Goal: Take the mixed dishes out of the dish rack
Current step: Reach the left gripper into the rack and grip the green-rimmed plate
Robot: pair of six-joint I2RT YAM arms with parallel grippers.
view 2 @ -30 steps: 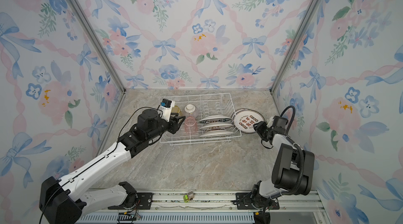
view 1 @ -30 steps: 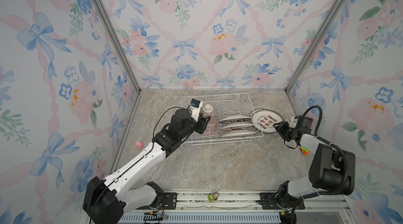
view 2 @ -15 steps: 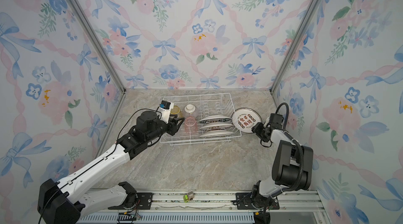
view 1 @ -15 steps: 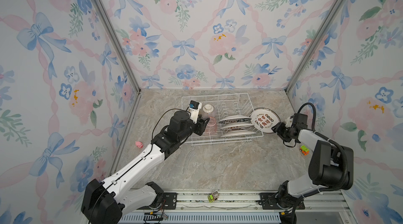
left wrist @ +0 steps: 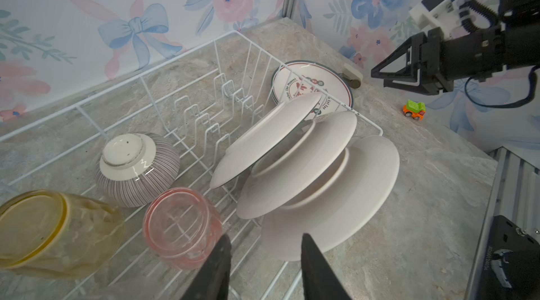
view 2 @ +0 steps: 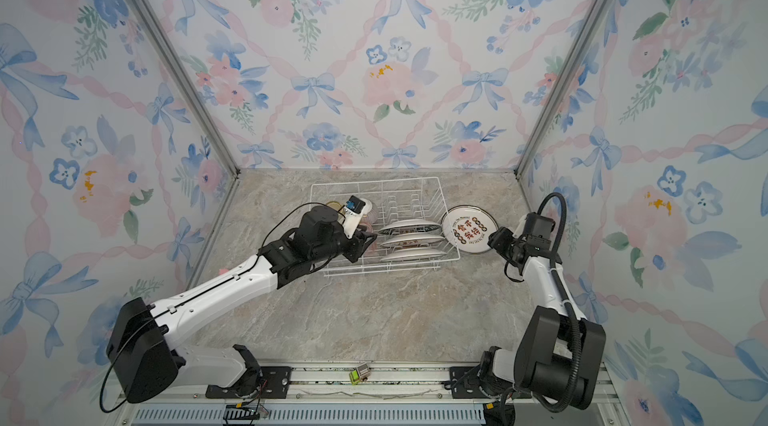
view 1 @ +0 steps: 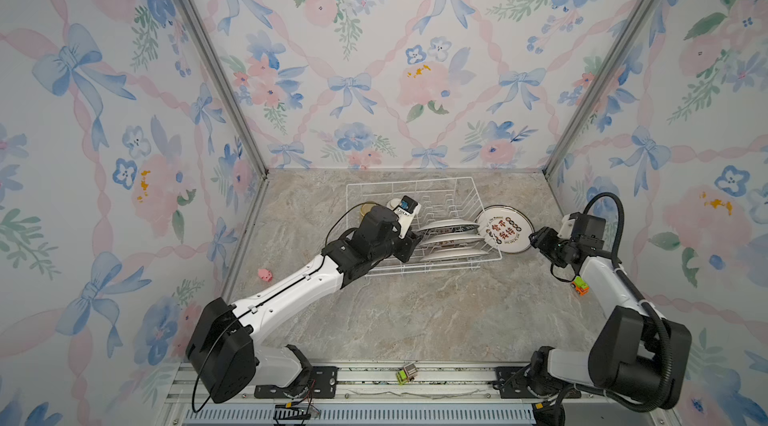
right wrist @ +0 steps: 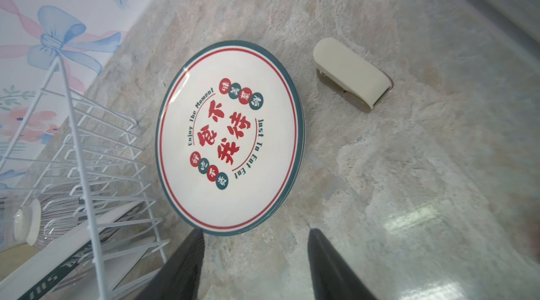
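So the marble worktop (view 1: 415,320) is the biggest thing here, and the white wire dish rack (view 1: 409,181) sits on it toward the back edge, roughly mid-width. My left hand (left wrist: 264,254) is reaching into the rack from the front-edge side. The jaws are partly apart with nothing clamped, and the tips sit between the pink tumbler (left wrist: 181,225) and the three white plates (left wrist: 301,164). My right hand (right wrist: 257,254) is over near the right edge, jaws apart and empty, pointing at the printed plate (view 1: 505,228) and stopping just short of its rim. That plate lies face up on the worktop just beside the end of the rack nearest the right edge. From the layered edge it looks like there's another one under it. The three white plates lean in the slots at that same end of the rack, one behind the other. The ribbed bowl (left wrist: 137,167) is upside down in the end nearer the left edge. The yellow tumbler (left wrist: 52,231) is beside it on the left-edge side and the pink tumbler is on its front-edge side; can't tell which way up those two are. Small stuff: a cream gadget (right wrist: 350,73) sits near the printed plate but not touching it, a toy truck (view 1: 579,287) is by the right edge, a pink toy (view 1: 264,275) is by the left edge, and a green toy (view 1: 406,374) is on the front rail.
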